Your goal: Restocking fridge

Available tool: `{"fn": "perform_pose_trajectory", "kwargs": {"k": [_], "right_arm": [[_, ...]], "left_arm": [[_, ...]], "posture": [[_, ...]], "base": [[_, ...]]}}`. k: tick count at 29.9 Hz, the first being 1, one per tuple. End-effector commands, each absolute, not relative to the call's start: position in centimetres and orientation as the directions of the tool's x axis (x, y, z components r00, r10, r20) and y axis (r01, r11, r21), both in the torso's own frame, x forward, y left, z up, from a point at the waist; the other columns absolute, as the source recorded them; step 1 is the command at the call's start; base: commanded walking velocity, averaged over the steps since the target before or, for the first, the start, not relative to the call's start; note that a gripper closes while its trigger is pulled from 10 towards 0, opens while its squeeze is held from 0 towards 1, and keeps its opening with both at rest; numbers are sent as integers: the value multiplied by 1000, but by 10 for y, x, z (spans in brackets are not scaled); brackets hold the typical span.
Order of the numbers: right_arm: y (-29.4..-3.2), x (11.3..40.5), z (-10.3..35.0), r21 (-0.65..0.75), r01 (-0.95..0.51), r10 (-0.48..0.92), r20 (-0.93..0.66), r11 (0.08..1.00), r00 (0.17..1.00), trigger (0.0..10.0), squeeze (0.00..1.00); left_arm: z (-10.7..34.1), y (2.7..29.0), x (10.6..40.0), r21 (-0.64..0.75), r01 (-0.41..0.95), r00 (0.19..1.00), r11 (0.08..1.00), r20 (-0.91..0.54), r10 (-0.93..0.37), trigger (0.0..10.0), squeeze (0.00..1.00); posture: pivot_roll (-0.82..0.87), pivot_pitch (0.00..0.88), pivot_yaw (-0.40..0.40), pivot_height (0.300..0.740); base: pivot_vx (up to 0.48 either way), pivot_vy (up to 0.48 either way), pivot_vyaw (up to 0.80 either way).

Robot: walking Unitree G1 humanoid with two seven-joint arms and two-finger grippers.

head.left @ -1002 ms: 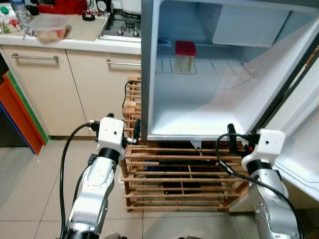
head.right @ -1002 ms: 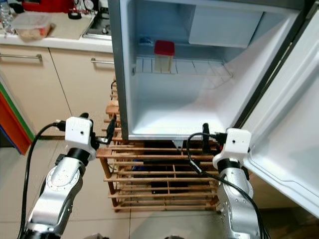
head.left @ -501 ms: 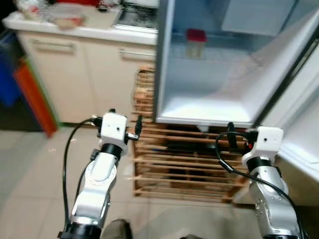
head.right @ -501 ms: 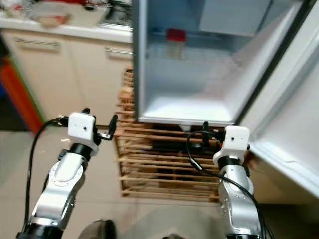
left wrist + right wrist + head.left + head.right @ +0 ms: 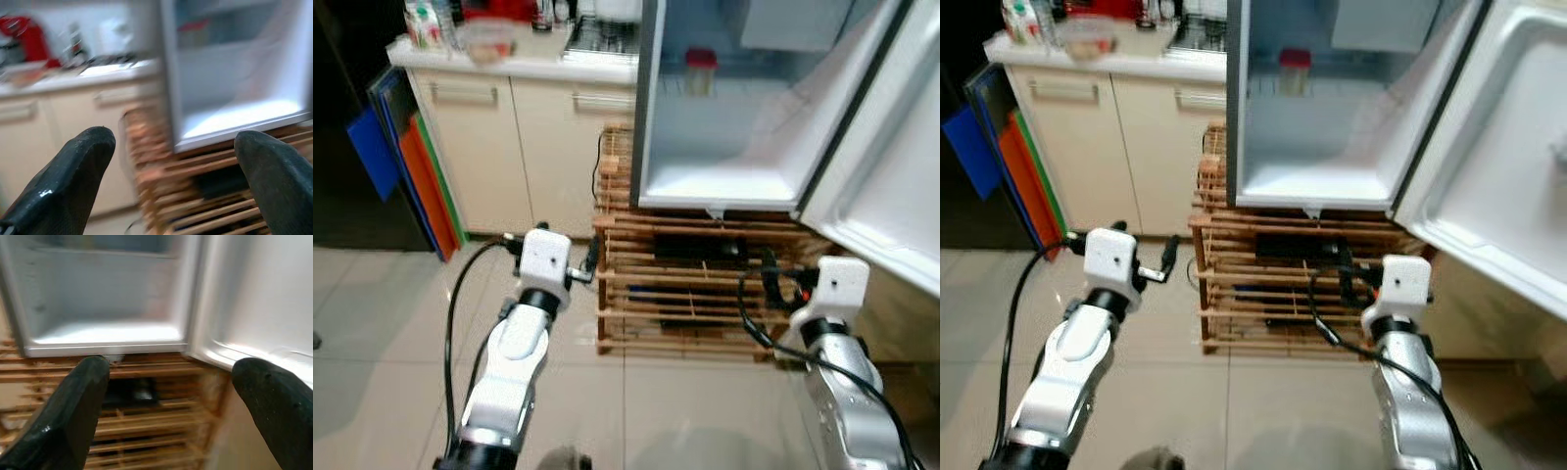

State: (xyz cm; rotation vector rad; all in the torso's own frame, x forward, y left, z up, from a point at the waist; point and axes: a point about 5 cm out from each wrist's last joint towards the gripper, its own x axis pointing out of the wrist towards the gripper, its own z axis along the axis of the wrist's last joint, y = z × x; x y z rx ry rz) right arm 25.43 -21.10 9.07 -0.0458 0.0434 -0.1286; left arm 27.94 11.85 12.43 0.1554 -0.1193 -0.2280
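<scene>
Fridge (image 5: 724, 147): stands open on a wooden slatted rack (image 5: 695, 294), its door (image 5: 881, 186) swung out toward the robot's right; the lower compartment floor is bare and white.
Jar (image 5: 701, 70): a container with a red lid, upright on the wire shelf at the back of the fridge, well above and beyond both grippers.
Left gripper (image 5: 171, 166): held in front of the robot at about the rack's height, near the rack's left edge; jaws spread wide apart with nothing between them, aimed at the fridge's left side wall and the cabinet beside it.
Right gripper (image 5: 171, 396): raised before the rack's right part, below the fridge's bottom edge; jaws wide apart and holding nothing, aimed at where the cabinet and the door meet.
Counter (image 5: 509, 67): to the left of the fridge, carrying a clear food box (image 5: 487, 41), bottles, and a red appliance further back; blurred, so details are uncertain.
Boards (image 5: 406, 181): blue, orange and green flat panels leaning against the cabinet end.
Floor (image 5: 372, 323): pale tiles.
</scene>
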Motion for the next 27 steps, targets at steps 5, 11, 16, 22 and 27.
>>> {"fn": "perform_pose_trajectory", "kwargs": {"k": [5,11,16,22,27], "right_arm": [[-216,253,93,-76,127,-129,-32,989,991,10000,0],[-226,240,90,-115,100,-107,-54,988,993,10000,0],[-220,242,86,-93,109,-115,-58,990,992,10000,0],[-218,245,88,-79,96,-100,-53,992,994,10000,0],[-213,253,95,-5,96,-96,-10,995,995,10000,0]], "left_arm": [[125,114,282,159,232,963,960,104,-250,10000,0],[125,115,286,168,222,964,960,108,-242,10000,0],[122,117,288,161,196,971,967,105,-215,10000,0],[121,126,286,145,174,976,974,109,-190,10000,0],[117,133,281,95,131,984,987,109,-141,10000,0]], "posture": [[-27,0,-50,740],[-21,0,-54,740],[-20,0,-49,740],[-6,0,-62,740],[7,0,-65,740]], "base": [[149,-421,0],[289,-379,0],[308,-365,0],[306,-367,0],[335,-340,0]]}}
